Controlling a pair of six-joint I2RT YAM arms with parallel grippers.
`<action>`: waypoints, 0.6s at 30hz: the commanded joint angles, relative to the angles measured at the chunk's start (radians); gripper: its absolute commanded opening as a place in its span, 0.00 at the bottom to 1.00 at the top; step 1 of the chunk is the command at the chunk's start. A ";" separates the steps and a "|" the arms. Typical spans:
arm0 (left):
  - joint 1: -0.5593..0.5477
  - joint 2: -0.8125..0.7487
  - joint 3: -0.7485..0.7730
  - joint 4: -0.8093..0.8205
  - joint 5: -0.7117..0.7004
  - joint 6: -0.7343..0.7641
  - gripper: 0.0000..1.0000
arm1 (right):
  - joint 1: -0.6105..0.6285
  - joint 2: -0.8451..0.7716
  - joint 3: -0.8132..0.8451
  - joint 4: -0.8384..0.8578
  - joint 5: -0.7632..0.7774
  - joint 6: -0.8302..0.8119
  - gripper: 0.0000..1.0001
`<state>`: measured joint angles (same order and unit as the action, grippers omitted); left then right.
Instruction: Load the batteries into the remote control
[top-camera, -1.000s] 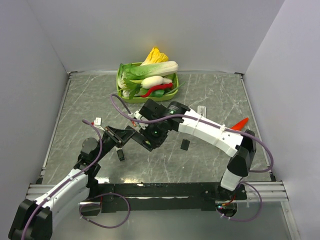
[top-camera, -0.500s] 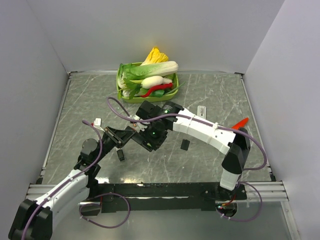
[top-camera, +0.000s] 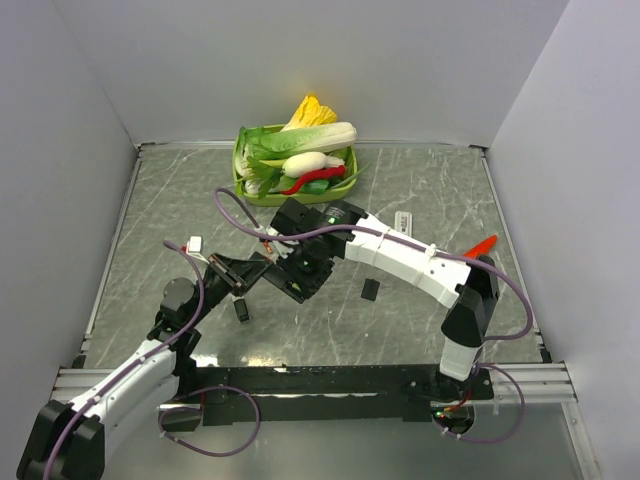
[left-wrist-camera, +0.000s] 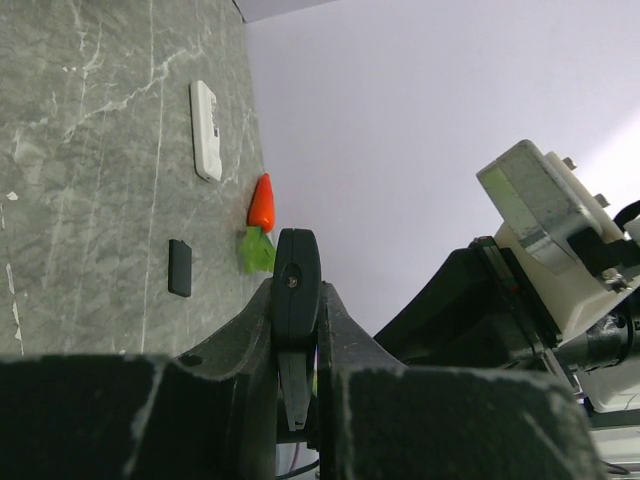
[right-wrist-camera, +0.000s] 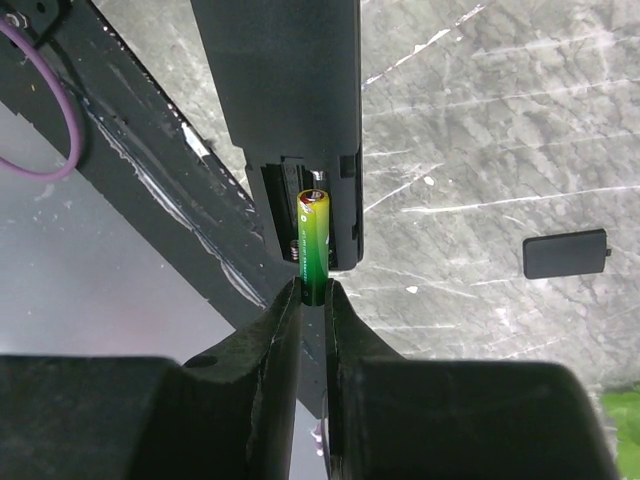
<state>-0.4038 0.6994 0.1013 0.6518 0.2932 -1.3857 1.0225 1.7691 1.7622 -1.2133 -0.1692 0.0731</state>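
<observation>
My left gripper (left-wrist-camera: 297, 302) is shut on the black remote control (left-wrist-camera: 297, 262), which shows edge-on between its fingers. In the right wrist view the remote control (right-wrist-camera: 280, 80) lies back-up with its battery compartment (right-wrist-camera: 345, 215) open. My right gripper (right-wrist-camera: 312, 292) is shut on the lower end of a green-and-yellow battery (right-wrist-camera: 313, 240). The battery's upper end lies over the open compartment; whether it touches I cannot tell. From above, the two grippers meet at mid-table (top-camera: 285, 275).
The black battery cover (top-camera: 369, 289) lies loose on the table right of the grippers. A white remote (top-camera: 404, 221) and an orange-red carrot (top-camera: 481, 247) lie farther right. A green basket (top-camera: 240, 170) of vegetables stands at the back.
The right arm has shifted slightly to the left, its wrist staying over the remote. Both grips are unchanged.
</observation>
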 joint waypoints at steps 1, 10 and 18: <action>-0.003 -0.017 0.001 0.065 0.006 -0.026 0.01 | -0.004 0.016 0.051 -0.045 -0.004 0.013 0.08; -0.004 -0.023 0.003 0.066 0.007 -0.032 0.01 | -0.006 0.027 0.059 -0.048 0.016 0.036 0.16; -0.004 -0.029 0.003 0.058 0.006 -0.036 0.01 | -0.004 0.047 0.083 -0.045 0.002 0.060 0.23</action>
<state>-0.4038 0.6865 0.1009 0.6510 0.2932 -1.3983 1.0222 1.8023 1.8008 -1.2327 -0.1703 0.1097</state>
